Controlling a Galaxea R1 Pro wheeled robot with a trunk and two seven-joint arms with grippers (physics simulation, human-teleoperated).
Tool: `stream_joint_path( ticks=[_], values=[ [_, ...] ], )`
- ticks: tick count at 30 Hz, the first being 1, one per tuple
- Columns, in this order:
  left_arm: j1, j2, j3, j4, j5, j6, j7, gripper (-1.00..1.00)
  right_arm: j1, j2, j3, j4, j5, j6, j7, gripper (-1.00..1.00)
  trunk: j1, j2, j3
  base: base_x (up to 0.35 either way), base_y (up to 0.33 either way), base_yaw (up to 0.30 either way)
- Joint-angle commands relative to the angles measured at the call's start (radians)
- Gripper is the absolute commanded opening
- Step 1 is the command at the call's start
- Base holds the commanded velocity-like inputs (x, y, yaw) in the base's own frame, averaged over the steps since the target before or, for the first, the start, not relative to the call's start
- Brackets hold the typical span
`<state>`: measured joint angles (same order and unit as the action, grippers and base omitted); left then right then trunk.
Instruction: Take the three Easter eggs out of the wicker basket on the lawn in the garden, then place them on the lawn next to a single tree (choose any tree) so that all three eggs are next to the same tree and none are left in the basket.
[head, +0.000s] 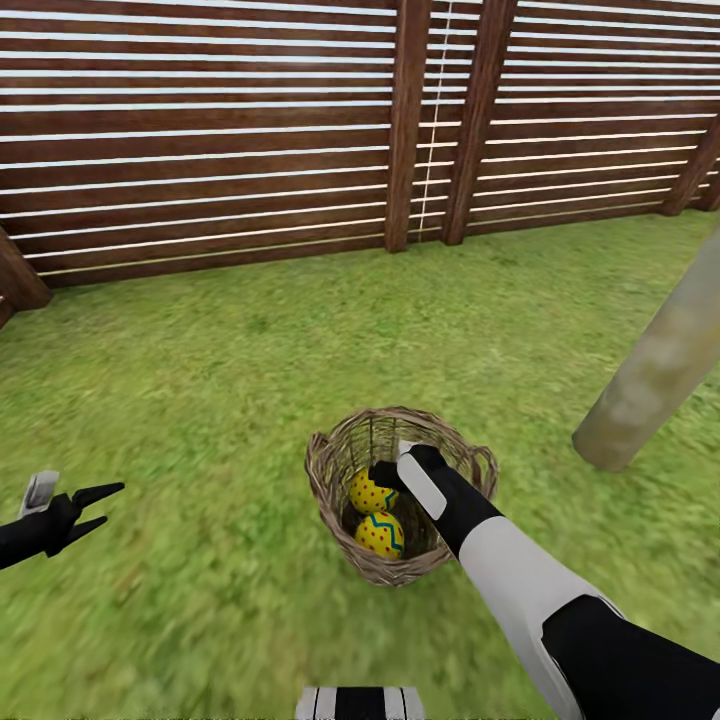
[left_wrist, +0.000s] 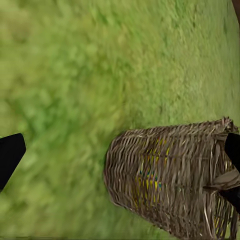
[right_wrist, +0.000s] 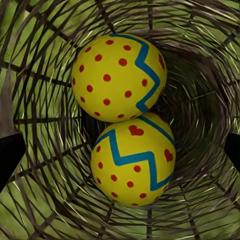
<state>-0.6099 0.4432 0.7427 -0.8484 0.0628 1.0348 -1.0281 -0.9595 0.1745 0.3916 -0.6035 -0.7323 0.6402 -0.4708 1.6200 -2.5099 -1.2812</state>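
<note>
A: Where are the right jaws?

B: The right gripper (head: 385, 470) is down inside the wicker basket (head: 335, 480), lower centre of the head view. In the right wrist view its dark fingertips (right_wrist: 9, 157) sit at the two side edges, spread wide, nothing between them.

A: And the eggs?

B: Two show in the basket, touching each other. In the head view the farther egg (head: 368, 494) lies right under the gripper and the nearer egg (head: 381, 534) sits just below it in the frame. The right wrist view has them stacked in the middle of the picture, one egg (right_wrist: 119, 77) above the other egg (right_wrist: 134, 160), both yellow with red dots and a blue-green zigzag.

A: The left side?

B: The left gripper (head: 95, 507) hovers at the lower left of the head view, well apart from the basket, its jaws apart and empty.

A: Surroundings?

B: The basket stands upright on the lawn (head: 200, 380). A pale tree trunk (head: 655, 370) rises at the right edge, near the basket. A dark slatted fence (head: 200, 130) runs across the top.
</note>
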Motion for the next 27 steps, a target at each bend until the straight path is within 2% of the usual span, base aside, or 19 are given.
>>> stream_joint_path(
  ticks=[1,4,7,11,25,27],
  values=[
    [0.000,0.000,0.001,0.000,0.005,0.008,0.000,1.00,-0.001,0.000,0.003,-0.001,-0.009,0.001,-0.009,1.00,0.000,-0.001,-0.005,0.000,0.000,0.000],
    [0.001,0.000,0.001,0.000,0.005,0.008,0.000,1.00,-0.001,0.000,0.003,-0.001,-0.009,-0.002,-0.009,1.00,0.002,-0.001,-0.016,0.000,0.000,0.000],
    [0.001,0.000,0.001,0.000,0.005,0.008,0.000,1.00,-0.001,0.000,0.003,-0.001,-0.009,-0.045,-0.009,1.00,0.003,-0.002,-0.028,0.000,0.000,0.000],
    [0.001,0.000,0.001,0.000,0.005,0.008,0.000,1.00,-0.002,0.000,0.003,-0.001,-0.009,-0.065,-0.009,1.00,0.005,-0.003,-0.043,0.000,0.000,0.000],
    [0.002,0.000,0.001,0.000,0.005,0.008,-0.001,1.00,-0.003,0.000,0.001,-0.005,-0.009,-0.070,-0.009,1.00,0.011,-0.006,-0.098,0.000,0.000,0.000],
    [0.002,0.000,0.001,0.000,0.005,0.008,-0.001,1.00,-0.004,0.000,0.001,-0.005,-0.009,-0.070,-0.009,1.00,0.011,-0.006,-0.098,0.000,0.000,0.000]
  ],
)
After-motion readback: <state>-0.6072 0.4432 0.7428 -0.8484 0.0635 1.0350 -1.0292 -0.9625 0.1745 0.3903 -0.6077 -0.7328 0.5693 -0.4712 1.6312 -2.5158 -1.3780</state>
